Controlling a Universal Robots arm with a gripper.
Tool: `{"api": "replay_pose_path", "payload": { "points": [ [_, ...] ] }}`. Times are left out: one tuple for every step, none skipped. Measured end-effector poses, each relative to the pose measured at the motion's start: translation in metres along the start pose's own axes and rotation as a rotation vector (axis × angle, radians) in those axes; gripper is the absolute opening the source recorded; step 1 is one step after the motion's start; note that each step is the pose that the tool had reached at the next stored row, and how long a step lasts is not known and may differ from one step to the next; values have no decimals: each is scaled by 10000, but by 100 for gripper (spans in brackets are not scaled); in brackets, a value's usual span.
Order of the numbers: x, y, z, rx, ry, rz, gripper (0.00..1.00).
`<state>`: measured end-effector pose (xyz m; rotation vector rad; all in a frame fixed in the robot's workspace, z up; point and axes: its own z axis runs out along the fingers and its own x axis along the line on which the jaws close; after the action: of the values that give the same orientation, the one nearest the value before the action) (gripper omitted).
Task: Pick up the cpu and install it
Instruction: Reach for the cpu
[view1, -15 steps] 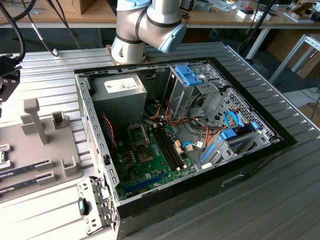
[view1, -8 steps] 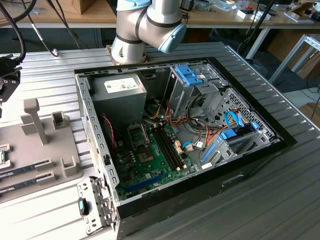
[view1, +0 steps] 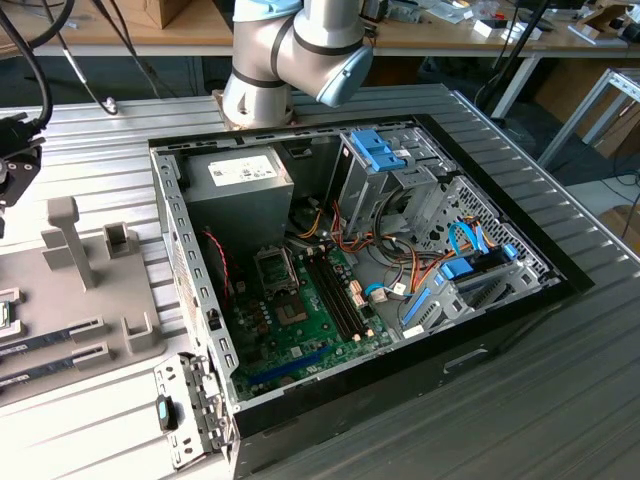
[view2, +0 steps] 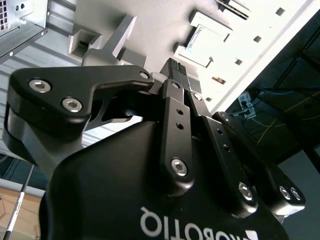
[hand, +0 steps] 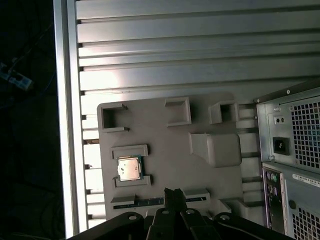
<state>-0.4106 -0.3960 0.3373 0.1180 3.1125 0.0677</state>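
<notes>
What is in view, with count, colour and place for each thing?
cpu: one, silver-grey, lying in a holder on the tray, apart from the gripper.
tray: one, grey, on the table beside the computer case.
computer case: one, black, open, on the table.
power supply: one, grey, inside the case.
motherboard: one, green, on the case floor.
table: one, slatted silver metal, under everything.
arm: one, silver-grey, beyond the case in the exterior view.
gripper: one, black, shut, empty, near the cpu.

Empty claw (hand: 173, 192), fully closed.
</notes>
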Motion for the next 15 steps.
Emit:
{"api": "replay_pose_path", "payload": {
  "points": [
    [0,0,3,-1,0,0,11],
    [0,0,7,0,0,0,11],
    [1,0,10,0,0,0,11],
    [1,-1,13,0,1,0,11],
    [1,-1,15,0,1,0,11],
    [1,-1,19,0,1,0,11],
    [1,-1,23,-1,0,0,11],
    [1,-1,28,0,0,0,11],
    [1,-1,32,-1,-1,0,11],
    [2,-2,35,0,0,0,11],
    [2,-2,40,-1,0,0,11],
    [2,-2,44,0,0,0,11],
    [3,-2,47,0,0,0,11],
    [3,-2,52,-1,0,0,11],
    [3,-3,55,0,0,0,11]
  ]
}}
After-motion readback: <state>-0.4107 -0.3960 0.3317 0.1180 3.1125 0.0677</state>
